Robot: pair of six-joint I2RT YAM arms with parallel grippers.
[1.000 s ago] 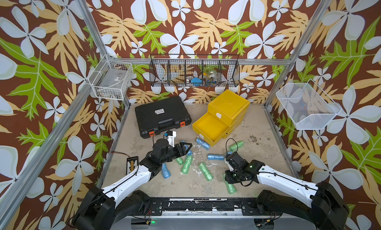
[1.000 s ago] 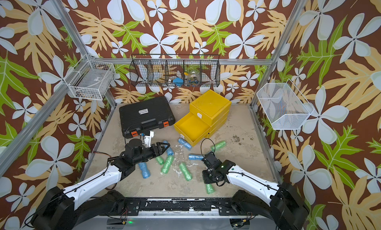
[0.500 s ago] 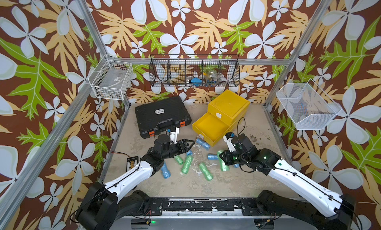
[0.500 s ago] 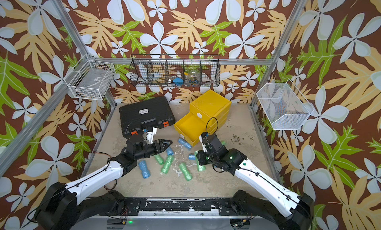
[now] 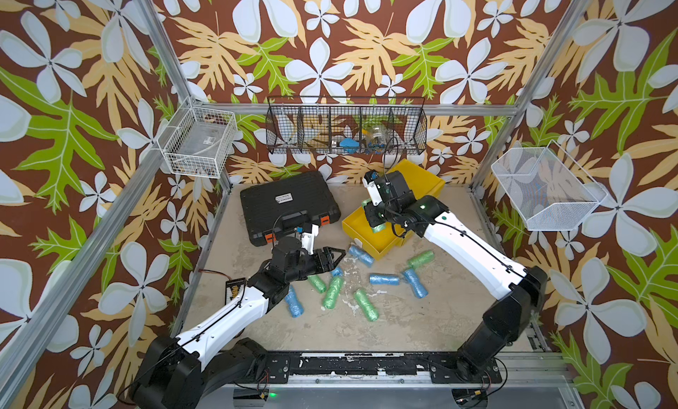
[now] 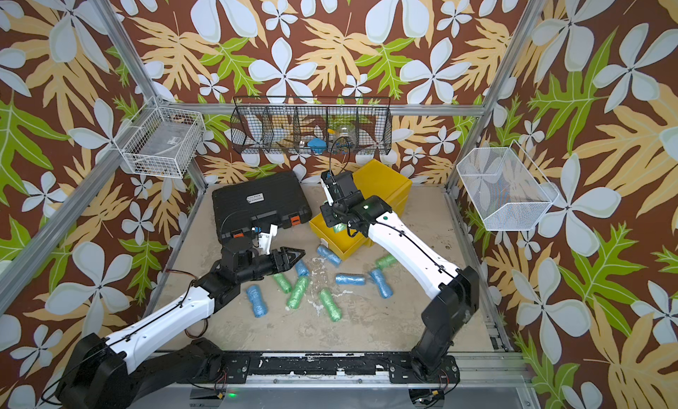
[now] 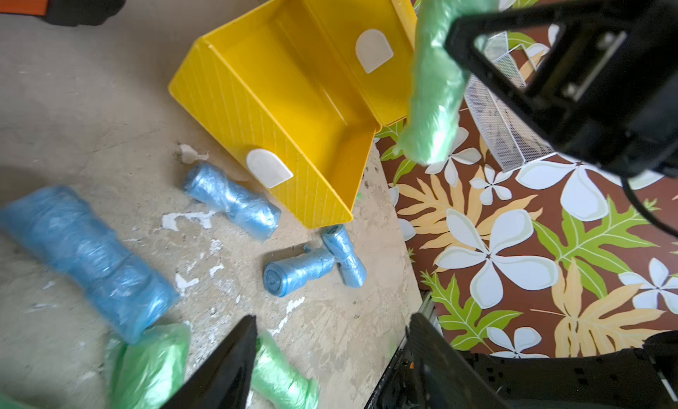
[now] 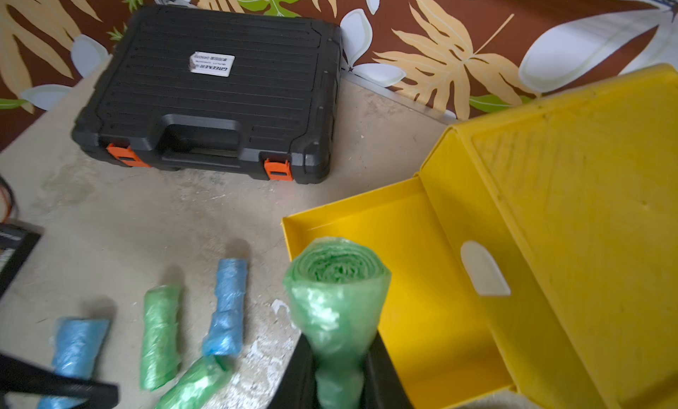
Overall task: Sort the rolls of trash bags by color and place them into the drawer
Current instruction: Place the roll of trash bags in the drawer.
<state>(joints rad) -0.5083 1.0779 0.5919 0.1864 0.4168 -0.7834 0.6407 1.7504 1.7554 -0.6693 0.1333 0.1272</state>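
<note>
My right gripper [image 8: 339, 355] is shut on a green roll [image 8: 335, 289] and holds it tilted above the open yellow drawer [image 8: 422, 278]. The held green roll [image 5: 379, 228] shows just below the wrist in both top views. The drawer [image 5: 361, 240] holds nothing that I can see. Several blue rolls [image 5: 383, 279] and green rolls [image 5: 366, 305] lie loose on the table in front of it. My left gripper [image 5: 339, 256] hovers open over the rolls left of the drawer, with nothing between its fingers [image 7: 238, 352].
A closed black tool case [image 5: 290, 205] lies at the back left. A small black device [image 5: 234, 289] sits by the left edge. Wire baskets hang on the left wall [image 5: 198, 146], back wall [image 5: 346, 130] and right wall [image 5: 546, 190].
My right arm has carried the green roll from the table's front up and back to over the open drawer. My left gripper has barely moved.
</note>
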